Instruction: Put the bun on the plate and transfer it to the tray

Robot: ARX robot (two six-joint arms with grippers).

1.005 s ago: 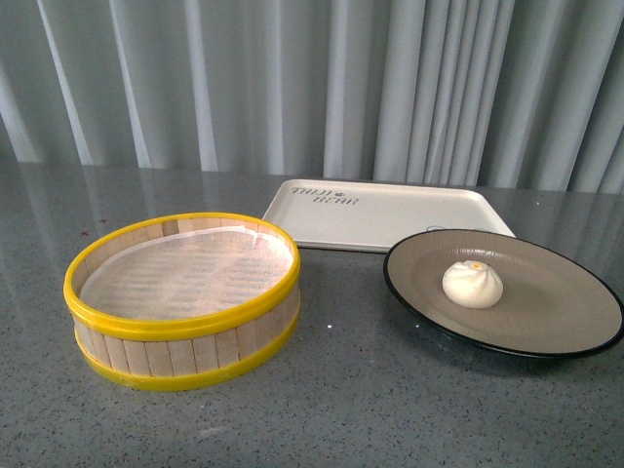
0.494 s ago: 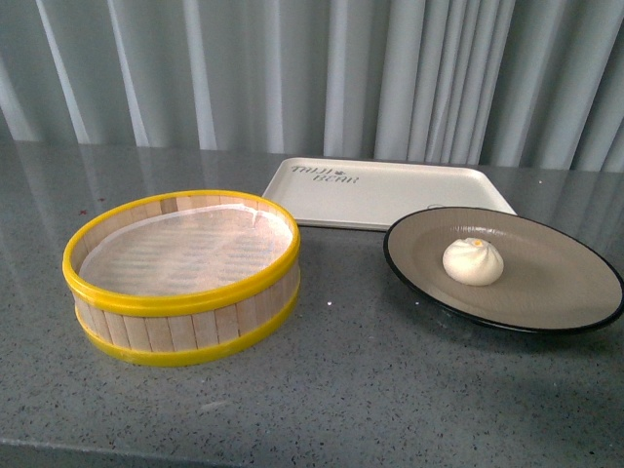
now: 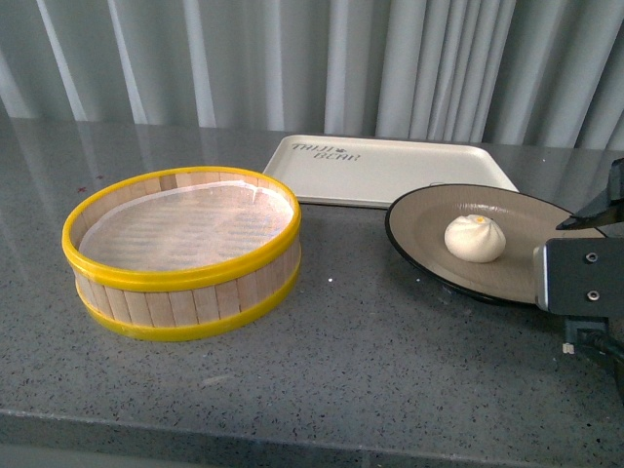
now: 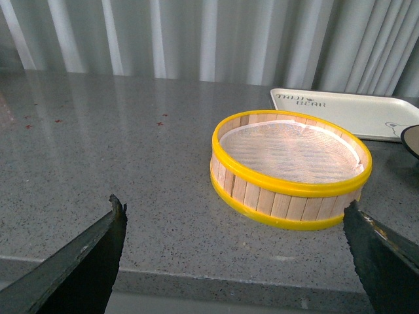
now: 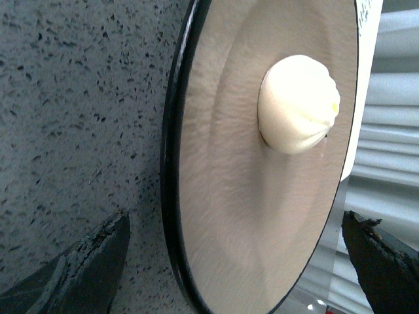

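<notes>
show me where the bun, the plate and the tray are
bun (image 3: pixel 475 239): front view, middle of its white rounded body
plate (image 3: pixel 424 229): front view, bare grey inside, left of the bun
tray (image 3: pixel 409 174): front view, bare cream middle of its flat surface

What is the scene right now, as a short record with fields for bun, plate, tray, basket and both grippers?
bun: on the plate, near its middle
plate: on the table, not yet on the tray
tray: behind the plate, nothing on it
steamer basket: left of plate, no bun inside
left gripper: open, holding nothing
right gripper: open, at the plate's rim
</notes>
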